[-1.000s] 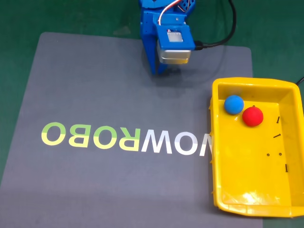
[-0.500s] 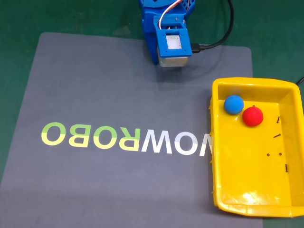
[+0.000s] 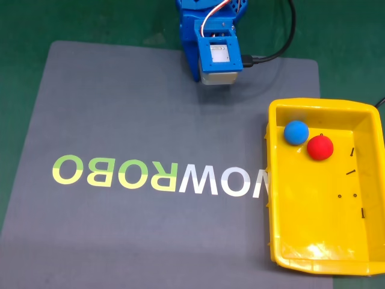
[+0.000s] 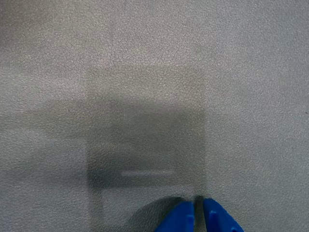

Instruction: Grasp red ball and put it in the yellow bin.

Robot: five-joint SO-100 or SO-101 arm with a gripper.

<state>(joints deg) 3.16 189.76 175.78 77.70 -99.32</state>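
Gripper point(image 4: 198, 215) with both blue fingertips point(image 4: 181, 220) pressed nearly together, only a thin dark slit between them, nothing held. Seen in the wrist view at the bottom edge, just above the grey textured mat point(image 4: 145, 72), with a soft square shadow on the mat ahead of the tips.

Red ball point(image 3: 320, 147) lying inside the yellow bin point(image 3: 277, 241), in the upper part of it as the fixed view shows, on the bin floor. Touching or almost touching the blue ball point(image 3: 296, 132), which sits up and to the left of it, close to the bin's top left corner. Cannot tell if the two really touch. Some small black specks point(image 3: 351, 173) scattered on the bin floor to the right and below the red ball.

Bin standing at the right edge of the grey mat, partly over the mat border and covering the end of the printed letters point(image 3: 159, 177) across the mat. Blue arm point(image 3: 207, 42) at the top centre of the fixed view, well apart from the bin, with a black cable point(image 3: 283, 51) going out to the right. Green table surface point(image 3: 349, 48) around the mat.
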